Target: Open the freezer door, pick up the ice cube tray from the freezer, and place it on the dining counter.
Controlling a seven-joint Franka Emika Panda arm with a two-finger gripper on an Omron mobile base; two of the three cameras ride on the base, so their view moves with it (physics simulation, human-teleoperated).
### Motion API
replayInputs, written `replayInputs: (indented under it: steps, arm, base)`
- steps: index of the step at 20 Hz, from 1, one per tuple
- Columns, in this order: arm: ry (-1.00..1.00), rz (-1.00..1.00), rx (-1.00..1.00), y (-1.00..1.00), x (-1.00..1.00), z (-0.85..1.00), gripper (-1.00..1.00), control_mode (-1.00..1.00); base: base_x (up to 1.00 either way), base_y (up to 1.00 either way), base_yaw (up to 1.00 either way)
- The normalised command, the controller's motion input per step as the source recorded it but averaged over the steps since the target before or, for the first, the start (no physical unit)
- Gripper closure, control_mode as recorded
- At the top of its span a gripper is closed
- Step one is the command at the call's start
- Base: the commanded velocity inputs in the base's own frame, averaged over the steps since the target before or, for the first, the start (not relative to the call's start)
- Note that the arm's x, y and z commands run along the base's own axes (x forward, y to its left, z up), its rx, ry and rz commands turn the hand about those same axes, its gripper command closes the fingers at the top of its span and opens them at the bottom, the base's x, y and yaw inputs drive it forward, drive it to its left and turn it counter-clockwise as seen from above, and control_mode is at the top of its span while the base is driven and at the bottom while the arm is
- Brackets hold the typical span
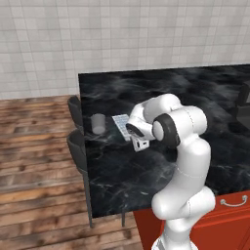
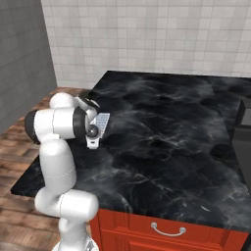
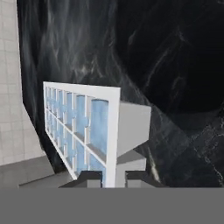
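I see the ice cube tray (image 3: 81, 131), pale blue grid, white rim, long axis running away from my tool (image 3: 113, 175), which is clamped on its near edge above the surface (image 1: 146, 171).

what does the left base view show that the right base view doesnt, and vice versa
Only the left base view: a small grey cup standing on the black marble-veined dining counter, just left of the tray, and dark stools at the counter's left edge.

Only the right base view: a grey wall at the left.

Both: the white arm's gripper shut on the pale blue-white gridded ice cube tray over the counter, the red base with a curved metal drawer handle, the wood floor and the white tiled wall.
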Motion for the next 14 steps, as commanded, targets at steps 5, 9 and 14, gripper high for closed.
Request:
replayInputs:
  steps: [5, 9, 14]
  arm:
    - [0.13, 0.00, 0.00, 0.00, 0.00, 0.54, -1.00, -1.00]
    - [0.06, 0.00, -0.01, 0.00, -0.02, 0.74, -1.00, -1.00]
    - [0.04, 0.00, -0.01, 0.00, -0.07, 0.76, -1.00, -1.00]
  base:
    - [0.00, 0.00, 0.00]
    - [0.00, 0.00, 0.00]
    - [0.00, 0.00, 0.00]
